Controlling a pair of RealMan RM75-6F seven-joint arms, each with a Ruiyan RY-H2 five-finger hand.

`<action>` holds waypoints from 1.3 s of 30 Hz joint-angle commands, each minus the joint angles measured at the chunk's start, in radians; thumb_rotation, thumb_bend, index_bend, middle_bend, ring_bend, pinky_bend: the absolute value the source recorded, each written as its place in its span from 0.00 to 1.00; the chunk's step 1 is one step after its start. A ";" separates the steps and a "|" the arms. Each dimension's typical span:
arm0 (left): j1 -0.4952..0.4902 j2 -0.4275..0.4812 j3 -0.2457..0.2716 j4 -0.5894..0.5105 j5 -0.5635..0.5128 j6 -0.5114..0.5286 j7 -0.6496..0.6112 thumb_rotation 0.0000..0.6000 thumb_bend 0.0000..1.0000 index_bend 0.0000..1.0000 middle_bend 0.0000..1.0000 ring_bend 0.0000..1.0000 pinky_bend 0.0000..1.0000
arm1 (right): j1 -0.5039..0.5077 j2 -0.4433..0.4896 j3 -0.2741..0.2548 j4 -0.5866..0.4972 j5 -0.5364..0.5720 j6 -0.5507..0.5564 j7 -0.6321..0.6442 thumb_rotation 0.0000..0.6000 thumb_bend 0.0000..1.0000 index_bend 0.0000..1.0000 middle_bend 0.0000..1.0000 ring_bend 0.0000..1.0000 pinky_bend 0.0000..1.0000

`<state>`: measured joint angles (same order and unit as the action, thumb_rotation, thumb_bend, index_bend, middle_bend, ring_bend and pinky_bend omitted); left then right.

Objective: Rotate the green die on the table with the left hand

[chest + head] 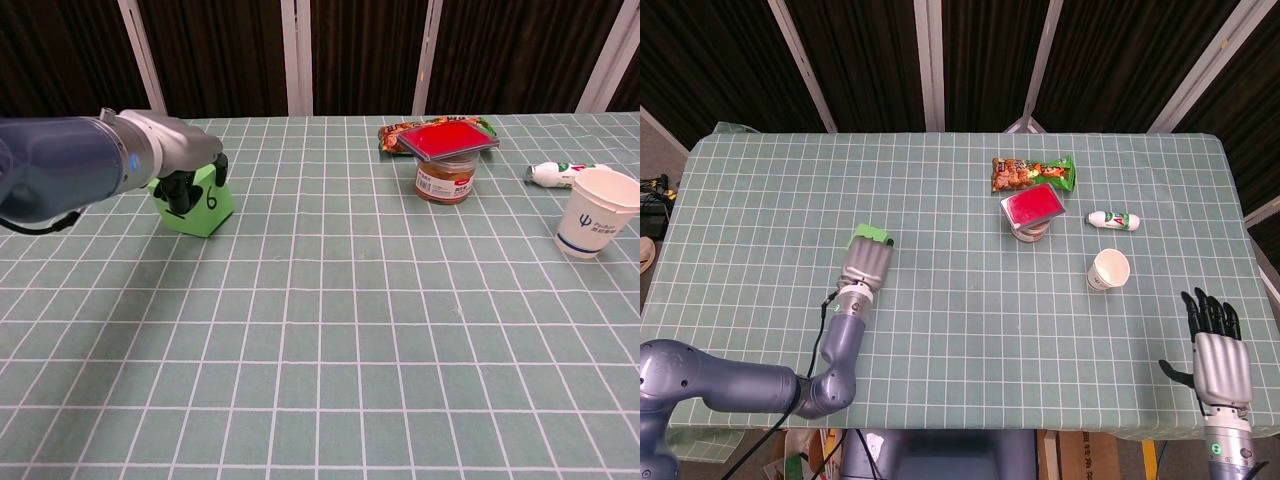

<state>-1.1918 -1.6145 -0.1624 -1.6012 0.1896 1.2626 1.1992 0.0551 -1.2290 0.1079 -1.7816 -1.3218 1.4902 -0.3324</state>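
The green die (205,207) stands on the checked tablecloth at the left, with a black 6 on the face turned toward the chest view. In the head view only a strip of the die (869,233) shows past the fingers. My left hand (867,264) (178,160) lies over its top, and the dark fingertips (182,192) curl down onto its upper faces, gripping it. My right hand (1217,348) hangs off the table's near right corner with its fingers spread, holding nothing.
At the back right lie a snack packet (1032,173), a jar with a flat red box on top, a small white bottle (1113,220) on its side and a white paper cup (1108,269). The tablecloth (970,300) covers the whole table.
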 commanded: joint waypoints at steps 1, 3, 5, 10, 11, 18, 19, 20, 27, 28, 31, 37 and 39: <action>0.003 -0.002 -0.001 0.006 0.002 0.005 0.004 1.00 0.82 0.23 0.79 0.58 0.59 | 0.000 0.000 0.001 0.000 0.001 0.001 -0.001 1.00 0.04 0.07 0.00 0.03 0.00; 0.002 -0.005 -0.003 0.012 -0.002 0.017 0.012 1.00 0.82 0.23 0.79 0.58 0.59 | 0.000 0.000 0.001 0.000 0.001 0.002 -0.002 1.00 0.04 0.07 0.00 0.03 0.00; -0.002 -0.013 -0.010 0.019 -0.014 0.037 0.029 1.00 0.82 0.23 0.78 0.58 0.59 | 0.000 0.000 -0.001 -0.001 0.001 0.002 -0.003 1.00 0.04 0.07 0.00 0.03 0.00; -0.009 -0.035 -0.029 0.034 -0.028 0.073 0.053 1.00 0.82 0.23 0.78 0.58 0.59 | 0.000 0.000 -0.002 -0.001 0.000 0.002 -0.003 1.00 0.04 0.07 0.00 0.03 0.00; -0.011 -0.042 -0.032 0.038 -0.035 0.081 0.064 1.00 0.81 0.23 0.78 0.58 0.59 | 0.000 0.001 -0.002 -0.001 0.000 0.002 -0.002 1.00 0.04 0.07 0.00 0.03 0.00; -0.015 -0.068 -0.055 0.050 -0.057 0.099 0.094 1.00 0.76 0.23 0.68 0.56 0.59 | 0.000 0.004 -0.001 -0.001 0.003 0.002 0.004 1.00 0.05 0.07 0.00 0.03 0.00; -0.015 -0.070 -0.060 0.049 -0.057 0.100 0.094 1.00 0.76 0.23 0.64 0.56 0.59 | 0.000 0.004 -0.001 -0.001 0.003 0.002 0.004 1.00 0.05 0.07 0.00 0.03 0.00; -0.016 -0.070 -0.065 0.045 -0.055 0.102 0.095 1.00 0.74 0.23 0.60 0.54 0.59 | 0.000 0.004 -0.001 -0.001 0.002 0.002 0.003 1.00 0.05 0.07 0.00 0.03 0.00; -0.022 -0.023 -0.121 -0.067 0.006 0.157 0.072 1.00 0.70 0.22 0.43 0.44 0.55 | 0.001 0.001 -0.004 0.000 0.000 0.002 -0.005 1.00 0.04 0.07 0.00 0.03 0.00; -0.020 0.000 -0.138 -0.111 0.016 0.171 0.065 1.00 0.69 0.22 0.42 0.42 0.55 | 0.002 0.000 -0.005 0.000 0.000 0.000 -0.008 1.00 0.04 0.07 0.00 0.03 0.00; -0.005 0.062 -0.183 -0.223 0.035 0.193 0.030 1.00 0.68 0.22 0.41 0.42 0.55 | 0.003 -0.002 -0.007 -0.001 -0.002 0.000 -0.013 1.00 0.04 0.07 0.00 0.03 0.00; 0.088 0.273 -0.274 -0.527 0.093 0.212 -0.093 1.00 0.63 0.24 0.40 0.41 0.55 | 0.004 -0.005 -0.012 -0.004 -0.003 -0.002 -0.024 1.00 0.04 0.07 0.00 0.03 0.00; 0.146 0.376 -0.262 -0.643 0.157 0.225 -0.125 1.00 0.55 0.23 0.38 0.39 0.54 | 0.004 -0.005 -0.012 -0.006 -0.005 0.000 -0.024 1.00 0.04 0.07 0.00 0.03 0.00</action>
<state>-1.1340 -1.3969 -0.3914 -2.0698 0.2623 1.4615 1.1531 0.0588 -1.2342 0.0963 -1.7871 -1.3261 1.4894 -0.3568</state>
